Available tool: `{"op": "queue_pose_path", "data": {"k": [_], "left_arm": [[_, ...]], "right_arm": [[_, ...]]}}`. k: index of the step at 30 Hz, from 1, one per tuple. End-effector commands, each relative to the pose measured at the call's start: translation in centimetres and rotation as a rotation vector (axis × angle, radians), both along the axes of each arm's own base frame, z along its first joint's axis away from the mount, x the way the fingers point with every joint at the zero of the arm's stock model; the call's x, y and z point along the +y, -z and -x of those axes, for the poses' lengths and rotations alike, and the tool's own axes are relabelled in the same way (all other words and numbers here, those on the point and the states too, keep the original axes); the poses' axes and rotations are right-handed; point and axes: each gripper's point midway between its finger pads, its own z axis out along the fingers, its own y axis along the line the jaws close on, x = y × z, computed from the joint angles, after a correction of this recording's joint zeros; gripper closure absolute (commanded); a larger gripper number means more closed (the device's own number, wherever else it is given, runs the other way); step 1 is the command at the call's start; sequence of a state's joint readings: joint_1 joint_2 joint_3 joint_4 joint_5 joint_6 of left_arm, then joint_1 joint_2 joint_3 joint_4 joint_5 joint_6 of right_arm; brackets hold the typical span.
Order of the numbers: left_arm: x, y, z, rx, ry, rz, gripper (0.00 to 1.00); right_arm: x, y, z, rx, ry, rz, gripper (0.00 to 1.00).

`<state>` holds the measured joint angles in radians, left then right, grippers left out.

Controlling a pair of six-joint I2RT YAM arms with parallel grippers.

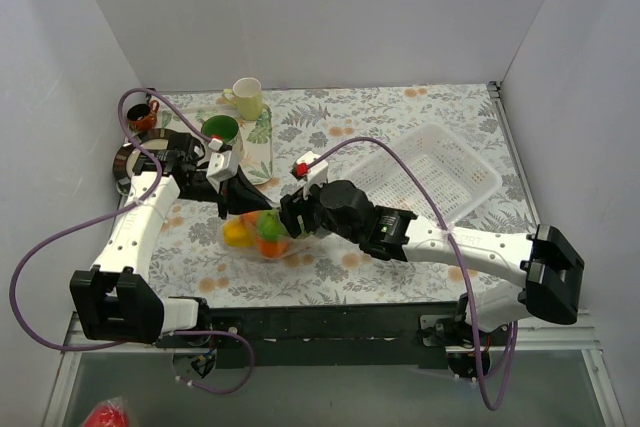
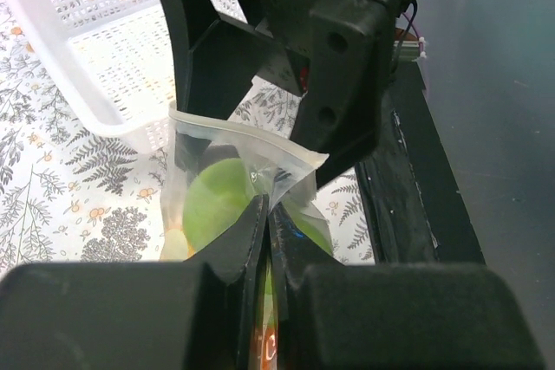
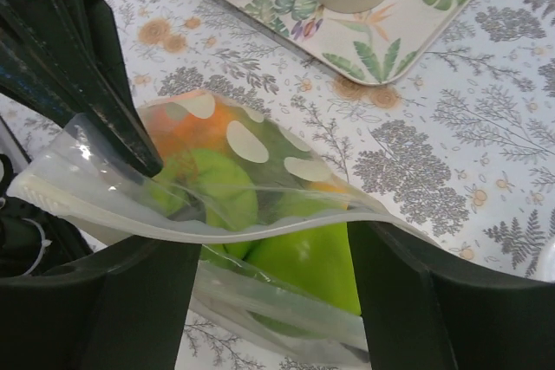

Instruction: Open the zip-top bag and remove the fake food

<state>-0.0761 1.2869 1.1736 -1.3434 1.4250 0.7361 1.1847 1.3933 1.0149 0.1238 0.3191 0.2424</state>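
The zip-top bag (image 1: 262, 243) lies on the table between both arms, holding the fake food: green (image 1: 268, 221), orange (image 1: 272, 245) and yellow (image 1: 236, 234) pieces. My left gripper (image 2: 267, 205) is shut on the bag's top edge (image 2: 247, 149), with a green fruit (image 2: 217, 201) just behind it. In the top view my left gripper (image 1: 236, 203) is near the middle of the bag's rear edge. My right gripper (image 3: 273, 253) is open, its fingers (image 3: 408, 301) spread either side of the bag's rim (image 3: 199, 223) and a green fruit (image 3: 321, 262). It sits at the bag's right (image 1: 297, 219).
A white slotted basket (image 1: 470, 162) stands tilted at the right rear, also in the left wrist view (image 2: 87, 41). A leaf-print tray (image 1: 262, 147) at the back left carries a cream mug (image 1: 246, 97) and a green mug (image 1: 221, 130). A brown cup (image 1: 140, 117) and a dark plate (image 1: 125, 162) lie far left.
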Motion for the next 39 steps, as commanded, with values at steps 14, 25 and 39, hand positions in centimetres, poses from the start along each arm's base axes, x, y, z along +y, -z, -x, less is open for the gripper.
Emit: {"op": "queue_pose_path", "data": {"k": [14, 25, 39], "left_arm": [[0.1, 1.9, -0.4, 0.030, -0.033, -0.025, 0.70], [0.2, 5.4, -0.9, 0.180, -0.021, -0.061, 0.46], [7.7, 12.3, -3.5, 0.369, -0.233, -0.232, 0.51]], "right_arm": [[-1.0, 8.7, 2.8, 0.140, -0.105, 0.182, 0.12], [-1.3, 13.6, 4.3, 0.224, -0.163, 0.292, 0.08], [-2.8, 13.6, 4.3, 0.085, -0.147, 0.264, 0.05]]}}
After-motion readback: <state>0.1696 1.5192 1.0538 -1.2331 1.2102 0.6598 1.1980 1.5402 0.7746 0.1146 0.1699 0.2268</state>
